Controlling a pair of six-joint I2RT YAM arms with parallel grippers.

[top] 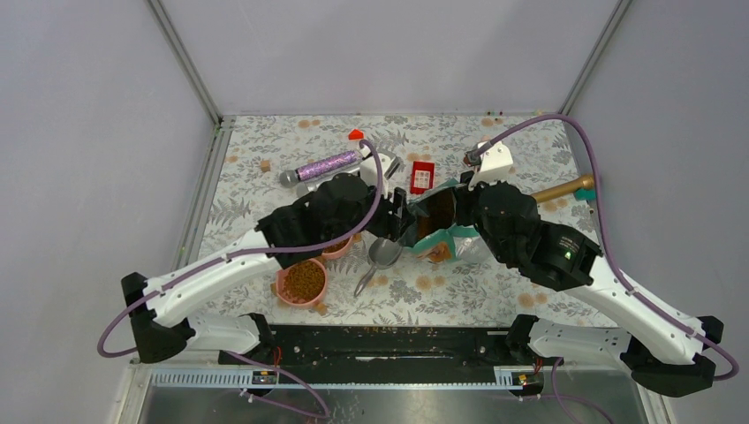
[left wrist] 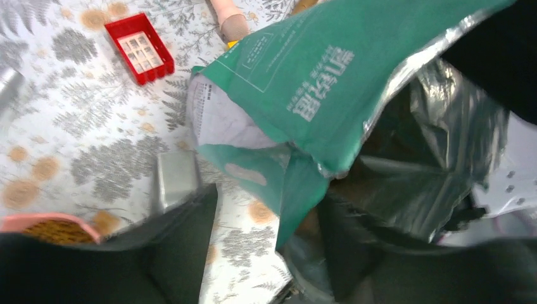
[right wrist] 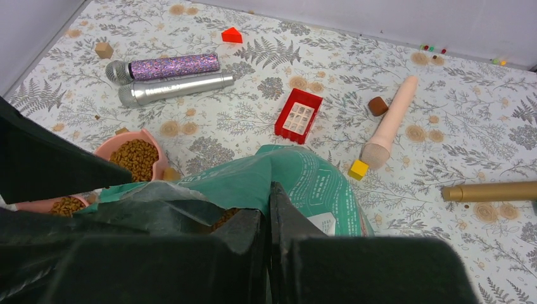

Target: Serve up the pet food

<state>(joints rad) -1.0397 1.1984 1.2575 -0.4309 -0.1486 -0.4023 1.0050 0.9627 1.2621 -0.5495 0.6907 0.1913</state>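
On the fern-printed counter [top: 495, 291], a crinkled teal, foil-lined pouch [left wrist: 329, 82] is clamped at its rim by the right end effector [right wrist: 269, 209]; the left end effector [left wrist: 266, 199] is held apart at its mouth. Round pink bowls [right wrist: 161, 166] are filled with pebbly brown kibble [right wrist: 134, 155].

Fern-print table [right wrist: 253, 120], pink bowl [top: 279, 284], microphones [right wrist: 168, 66], perhaps toy blocks [right wrist: 358, 168]

The worktop [right wrist: 443, 107] is white, printed with grey ferns and tan blooms. The soft foil pouch [right wrist: 310, 180] is teal-green with white lettering, silver inside. The small dry kibble pellets [right wrist: 136, 157] are brown, their round plastic bowl [right wrist: 106, 145] pink. At eleven o'clock the glitter microphone [right wrist: 174, 65] is purple; at three the metal cylinder [right wrist: 491, 190] is gold.
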